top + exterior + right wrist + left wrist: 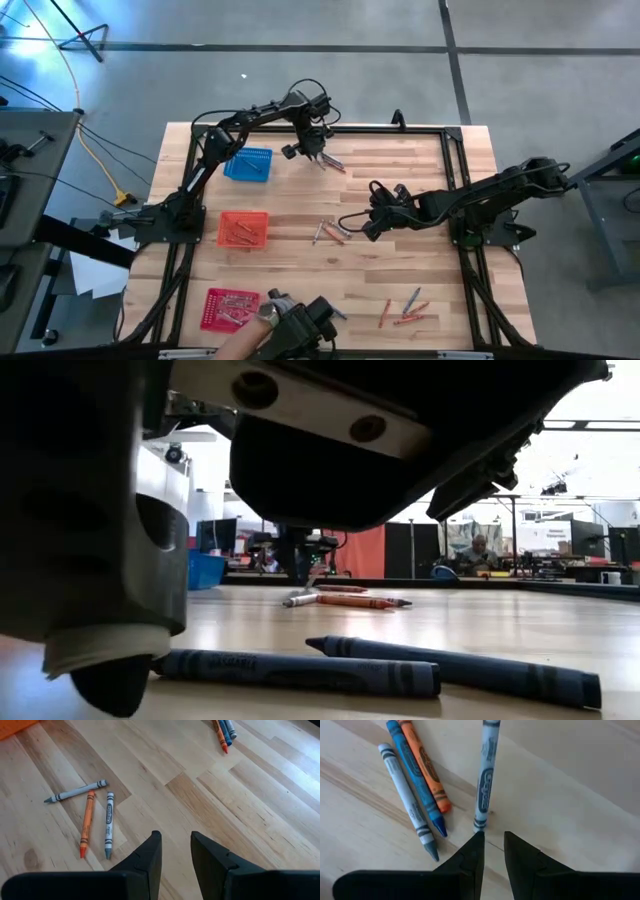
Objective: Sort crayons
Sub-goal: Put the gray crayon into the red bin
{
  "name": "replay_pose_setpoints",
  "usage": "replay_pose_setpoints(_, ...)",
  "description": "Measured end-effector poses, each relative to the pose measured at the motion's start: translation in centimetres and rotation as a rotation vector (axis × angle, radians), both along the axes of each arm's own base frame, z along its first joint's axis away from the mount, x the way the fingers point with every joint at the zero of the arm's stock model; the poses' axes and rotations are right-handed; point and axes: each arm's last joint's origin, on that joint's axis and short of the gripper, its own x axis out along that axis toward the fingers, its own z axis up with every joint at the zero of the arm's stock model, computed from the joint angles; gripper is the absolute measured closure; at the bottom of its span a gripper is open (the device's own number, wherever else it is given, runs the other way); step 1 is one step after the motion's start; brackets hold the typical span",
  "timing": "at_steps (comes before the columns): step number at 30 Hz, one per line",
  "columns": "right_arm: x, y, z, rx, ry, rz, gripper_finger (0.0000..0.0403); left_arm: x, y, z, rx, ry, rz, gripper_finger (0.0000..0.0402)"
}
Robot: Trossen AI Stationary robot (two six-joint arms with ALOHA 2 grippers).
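**Inspector A:** We judge the sorting to be part done. The left gripper (322,158) hangs over the far middle of the pale wooden slatted surface (400,290), just beside the blue square mesh basket (248,164). In its wrist view the fingers (470,860) stand slightly apart with nothing between them, their tips just short of a grey paper-wrapped wax crayon (485,775).

**Inspector B:** And the right gripper (372,228)?

**Inspector A:** It sits mid-surface, fingers (150,855) spread a little and empty, near a loose trio of crayons (90,810).

**Inspector B:** The next move?

**Inspector A:** In our judgement the left arm must descend, straddle the grey crayon across its width, and close. The stick is thin and lies flat on the wood, so the tips must come right down to the boards.

**Inspector B:** Counts?

**Inspector A:** Three baskets: the blue one, an orange square mesh basket (244,228) and a red square mesh basket (230,308). Loose crayons: four by the left gripper (two grey, one blue, one orange); three by the right (two grey, one orange); about four in a near cluster (402,310), though we cannot be sure of that number. The orange and red baskets hold crayons we cannot count. A person's hand (262,316) shows at the near edge.
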Motion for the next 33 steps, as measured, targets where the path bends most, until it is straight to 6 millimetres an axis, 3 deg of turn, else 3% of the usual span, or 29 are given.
replay_pose_setpoints(27, 0.3, -1.6, 0.0, 0.080, 0.000, -0.021, 0.0304, 1.7, -2.1, 0.0, 0.226, 0.101, -0.207, 0.0340)
replay_pose_setpoints(33, 0.3, -1.6, 0.0, 0.080, 0.000, -0.021, 0.0304, 2.3, -1.6, 1.0, 0.291, 0.074, -0.217, 0.0340)
